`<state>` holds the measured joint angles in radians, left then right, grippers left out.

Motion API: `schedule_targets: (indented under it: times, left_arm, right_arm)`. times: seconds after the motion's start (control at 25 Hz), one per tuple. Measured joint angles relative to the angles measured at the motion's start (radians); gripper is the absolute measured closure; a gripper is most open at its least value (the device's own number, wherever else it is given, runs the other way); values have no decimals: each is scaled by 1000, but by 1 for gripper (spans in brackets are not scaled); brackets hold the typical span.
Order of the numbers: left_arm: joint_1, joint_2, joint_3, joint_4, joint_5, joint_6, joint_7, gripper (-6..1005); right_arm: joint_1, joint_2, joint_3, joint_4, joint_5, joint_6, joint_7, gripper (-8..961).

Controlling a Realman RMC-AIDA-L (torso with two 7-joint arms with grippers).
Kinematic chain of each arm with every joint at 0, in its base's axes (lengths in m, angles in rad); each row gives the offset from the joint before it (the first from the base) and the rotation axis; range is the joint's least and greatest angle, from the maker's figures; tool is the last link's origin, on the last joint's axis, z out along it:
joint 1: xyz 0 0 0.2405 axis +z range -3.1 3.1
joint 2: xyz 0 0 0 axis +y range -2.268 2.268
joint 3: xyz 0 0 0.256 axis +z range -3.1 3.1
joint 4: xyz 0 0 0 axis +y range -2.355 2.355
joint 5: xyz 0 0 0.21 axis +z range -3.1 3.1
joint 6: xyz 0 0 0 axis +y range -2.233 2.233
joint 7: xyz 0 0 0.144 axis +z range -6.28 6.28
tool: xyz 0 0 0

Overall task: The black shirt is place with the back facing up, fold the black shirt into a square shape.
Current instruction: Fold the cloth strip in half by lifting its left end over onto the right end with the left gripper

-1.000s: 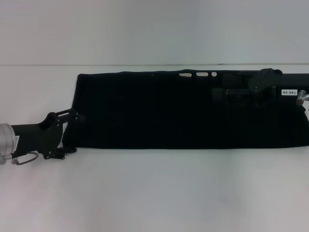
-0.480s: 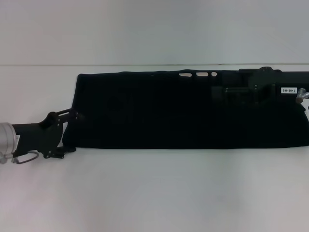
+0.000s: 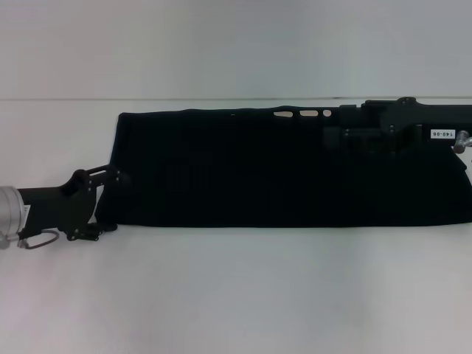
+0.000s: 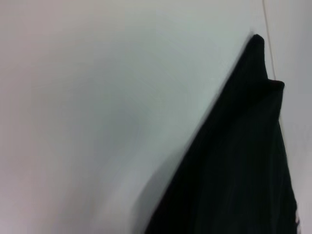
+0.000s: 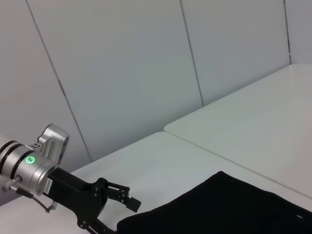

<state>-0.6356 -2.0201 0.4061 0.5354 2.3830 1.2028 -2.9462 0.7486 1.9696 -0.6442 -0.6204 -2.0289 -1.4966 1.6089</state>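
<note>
The left gripper point(image 3: 114, 199) sits at the left edge of the desk point(image 3: 236, 295), its jaws spread apart at the near left corner of the black shirt point(image 3: 287, 169); whether a finger reaches under the cloth cannot be told. The shirt lies flat as a long folded band across the desk, running from left of the middle to the right edge, close to the far edge. The right gripper point(image 3: 346, 136) is over the shirt's far right part; its jaws are open.
</note>
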Motion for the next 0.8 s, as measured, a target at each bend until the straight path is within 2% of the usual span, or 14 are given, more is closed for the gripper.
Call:
schedule_targets:
  times: [0.28,0.8]
  left_arm:
    - [-7,3,-6,2,-21,64,0,49]
    - [7,3,-9,2,-17,46,-1,49]
  right_arm:
    - [1,-2,0,-1,1,-2,4,208]
    - [10,-3,0,-3,2,5,5,207]
